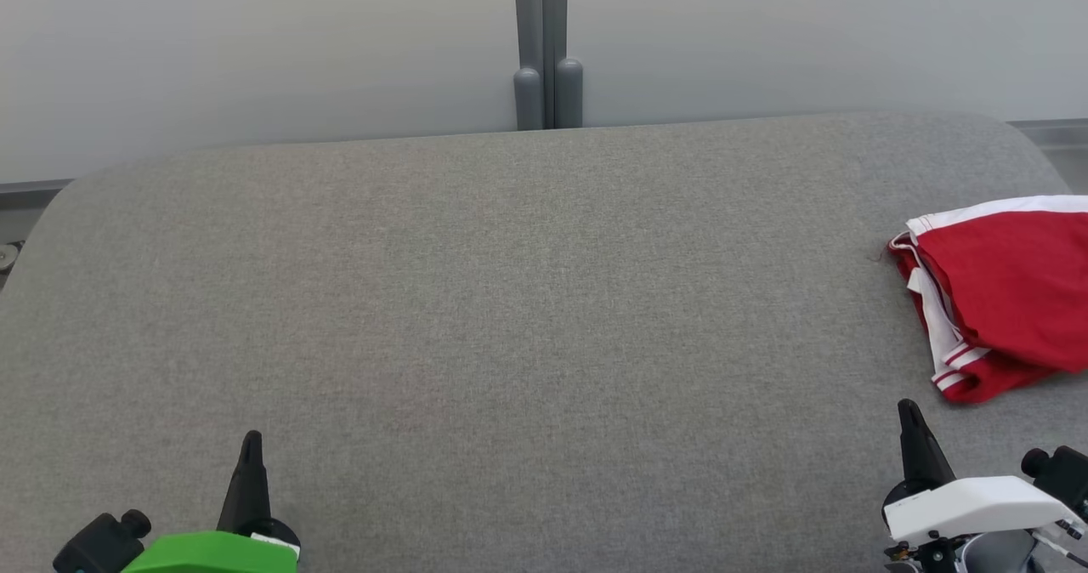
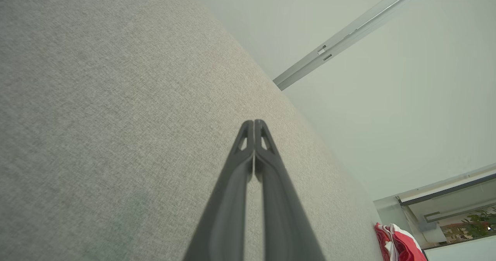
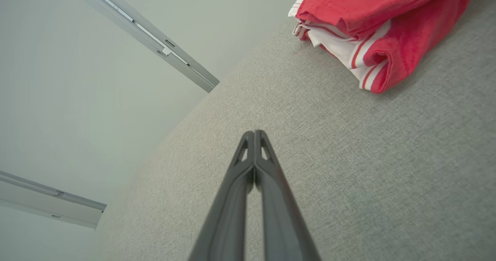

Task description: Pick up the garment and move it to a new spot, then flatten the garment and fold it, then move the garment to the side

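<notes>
We see the red garment (image 1: 1007,292) with white trim lying in loose folds at the right edge of the grey table (image 1: 510,301). Our left gripper (image 1: 252,445) and right gripper (image 1: 909,411) hover near the front edge, fingers pressed together, holding nothing. The cloth looks light, soft and limp. We judge it will sag when lifted, so pinching the thicker striped hem nearest the right gripper seems surest.
</notes>
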Motion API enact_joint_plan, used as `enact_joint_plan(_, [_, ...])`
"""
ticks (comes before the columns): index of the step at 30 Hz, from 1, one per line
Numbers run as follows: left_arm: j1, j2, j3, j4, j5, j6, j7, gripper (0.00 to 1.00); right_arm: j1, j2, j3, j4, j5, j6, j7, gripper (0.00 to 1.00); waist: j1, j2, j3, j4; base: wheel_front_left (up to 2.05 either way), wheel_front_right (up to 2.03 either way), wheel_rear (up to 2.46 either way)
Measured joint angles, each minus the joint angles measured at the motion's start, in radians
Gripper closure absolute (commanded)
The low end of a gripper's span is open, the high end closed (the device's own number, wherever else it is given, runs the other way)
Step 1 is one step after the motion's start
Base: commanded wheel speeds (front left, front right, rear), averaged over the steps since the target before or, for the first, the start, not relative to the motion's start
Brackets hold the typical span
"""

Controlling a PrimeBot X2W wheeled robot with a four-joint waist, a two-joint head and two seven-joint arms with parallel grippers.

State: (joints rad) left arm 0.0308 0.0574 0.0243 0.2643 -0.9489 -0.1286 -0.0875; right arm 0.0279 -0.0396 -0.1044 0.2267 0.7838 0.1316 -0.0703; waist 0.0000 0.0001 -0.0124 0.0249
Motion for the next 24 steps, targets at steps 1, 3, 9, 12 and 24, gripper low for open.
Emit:
enact_joint_plan(1, [-0.002, 0.000, 0.001, -0.001, -0.011, 0.000, 0.005, 1.00, -0.002, 0.000, 0.000, 0.000, 0.014, 0.000, 0.003, 1.00, 0.0000, 0.0000, 0.000, 0.000, 0.00, 0.00, 0.00])
enact_joint_plan(3, [-0.005, 0.000, 0.003, -0.001, -0.036, 0.000, 0.009, 1.00, -0.007, 0.000, -0.001, 0.000, 0.041, 0.000, 0.010, 1.00, 0.0000, 0.0000, 0.001, -0.001, 0.00, 0.00, 0.00])
enact_joint_plan(9, [-0.022, 0.001, 0.008, -0.004, -0.115, 0.000, 0.030, 1.00, -0.020, -0.001, -0.002, 0.001, 0.137, 0.000, 0.031, 1.00, 0.0000, 0.0000, 0.002, -0.003, 0.00, 0.00, 0.00])
enact_joint_plan(12, [-0.023, 0.001, 0.010, -0.005, -0.133, 0.000, 0.035, 1.00, -0.025, -0.002, -0.002, 0.001, 0.161, 0.000, 0.037, 1.00, 0.0000, 0.0000, 0.002, -0.004, 0.00, 0.00, 0.00])
enact_joint_plan(24, [-0.044, 0.002, 0.022, -0.008, -0.253, 0.000, 0.069, 1.00, -0.046, -0.003, -0.005, 0.002, 0.309, -0.001, 0.070, 1.00, 0.0000, -0.0001, 0.005, -0.007, 0.00, 0.00, 0.00])
